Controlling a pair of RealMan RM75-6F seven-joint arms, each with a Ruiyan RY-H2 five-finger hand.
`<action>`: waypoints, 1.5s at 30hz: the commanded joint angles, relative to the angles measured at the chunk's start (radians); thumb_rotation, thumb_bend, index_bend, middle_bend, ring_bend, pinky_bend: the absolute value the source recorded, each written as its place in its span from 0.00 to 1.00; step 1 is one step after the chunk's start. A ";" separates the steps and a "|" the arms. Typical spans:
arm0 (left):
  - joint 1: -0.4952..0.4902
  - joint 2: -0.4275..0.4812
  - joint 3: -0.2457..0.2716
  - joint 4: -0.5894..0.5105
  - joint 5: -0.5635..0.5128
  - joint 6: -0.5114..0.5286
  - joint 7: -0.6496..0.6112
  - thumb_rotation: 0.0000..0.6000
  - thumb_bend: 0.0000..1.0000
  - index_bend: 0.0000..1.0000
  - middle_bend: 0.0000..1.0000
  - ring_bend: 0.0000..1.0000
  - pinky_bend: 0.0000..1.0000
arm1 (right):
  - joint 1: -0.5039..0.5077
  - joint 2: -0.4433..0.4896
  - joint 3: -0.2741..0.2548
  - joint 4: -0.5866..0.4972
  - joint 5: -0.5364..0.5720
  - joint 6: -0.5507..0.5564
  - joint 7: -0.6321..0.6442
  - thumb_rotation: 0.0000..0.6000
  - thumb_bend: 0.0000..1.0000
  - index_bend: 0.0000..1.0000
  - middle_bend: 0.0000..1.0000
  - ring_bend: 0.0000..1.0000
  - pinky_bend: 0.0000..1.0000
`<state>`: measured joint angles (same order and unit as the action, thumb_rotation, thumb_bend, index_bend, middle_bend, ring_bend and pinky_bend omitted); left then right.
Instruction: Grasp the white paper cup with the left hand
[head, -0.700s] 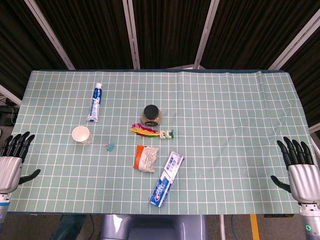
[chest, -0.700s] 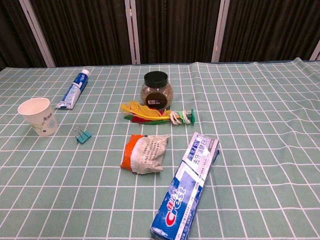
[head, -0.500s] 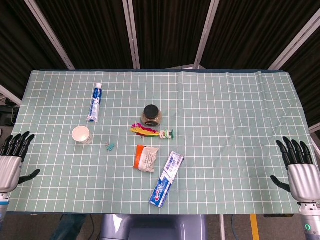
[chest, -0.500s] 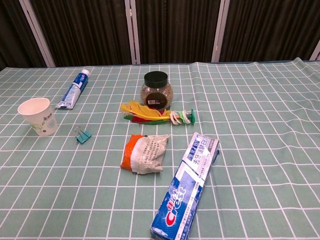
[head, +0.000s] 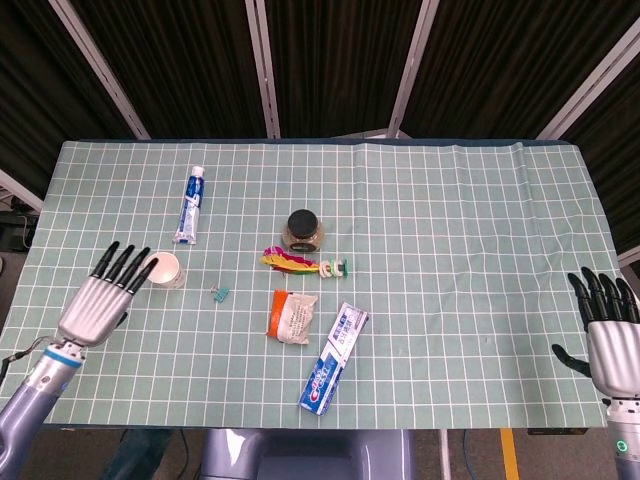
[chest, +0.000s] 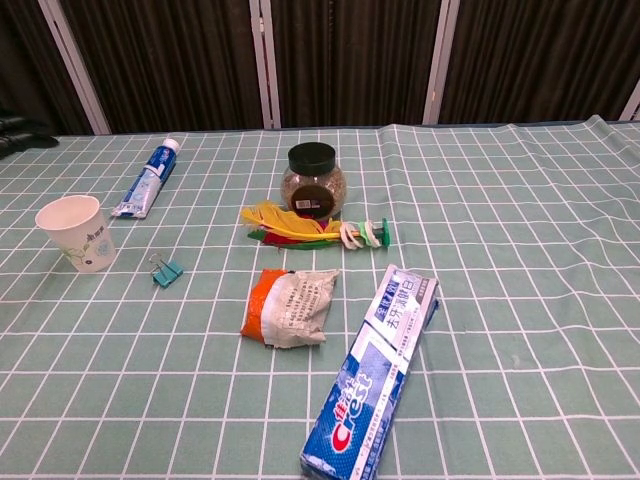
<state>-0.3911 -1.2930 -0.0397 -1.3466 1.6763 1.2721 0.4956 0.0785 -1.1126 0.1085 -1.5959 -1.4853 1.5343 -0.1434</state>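
The white paper cup (head: 165, 269) stands upright on the left side of the green checked table (head: 450, 220); the chest view shows the cup (chest: 76, 232) with nothing around it. My left hand (head: 100, 296) is just left of the cup and nearer to me, fingers straight, holding nothing. Its fingertips reach the cup's left rim in the head view; I cannot tell whether they touch it. Dark fingertips (chest: 18, 130) show at the chest view's left edge. My right hand (head: 612, 336) is open at the table's right front corner.
A teal binder clip (head: 220, 293) lies just right of the cup. A toothpaste tube (head: 190, 205) lies behind it. In the middle are a dark-lidded jar (head: 303, 229), a feathered toy (head: 300, 263), an orange-and-white packet (head: 290, 314) and a Crest box (head: 335, 358).
My left hand has swung from the table's left front edge up and right to the cup's side. The right hand has shifted slightly. The cup has not moved.
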 joint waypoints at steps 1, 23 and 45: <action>-0.110 -0.081 -0.012 0.084 0.047 -0.145 0.264 1.00 0.00 0.00 0.00 0.00 0.00 | -0.001 -0.001 0.004 0.005 0.010 -0.001 0.000 1.00 0.00 0.00 0.00 0.00 0.00; -0.179 -0.297 0.029 0.417 0.063 -0.170 0.440 1.00 0.00 0.12 0.03 0.02 0.07 | 0.004 -0.003 0.011 0.027 0.039 -0.023 0.020 1.00 0.00 0.00 0.00 0.00 0.00; -0.167 -0.372 -0.016 0.523 -0.013 -0.053 0.209 1.00 0.00 0.47 0.40 0.37 0.41 | 0.008 -0.006 0.010 0.034 0.045 -0.034 0.025 1.00 0.00 0.00 0.00 0.00 0.00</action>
<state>-0.5700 -1.6826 -0.0226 -0.7856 1.7052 1.1928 0.7854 0.0865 -1.1185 0.1191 -1.5616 -1.4400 1.5007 -0.1186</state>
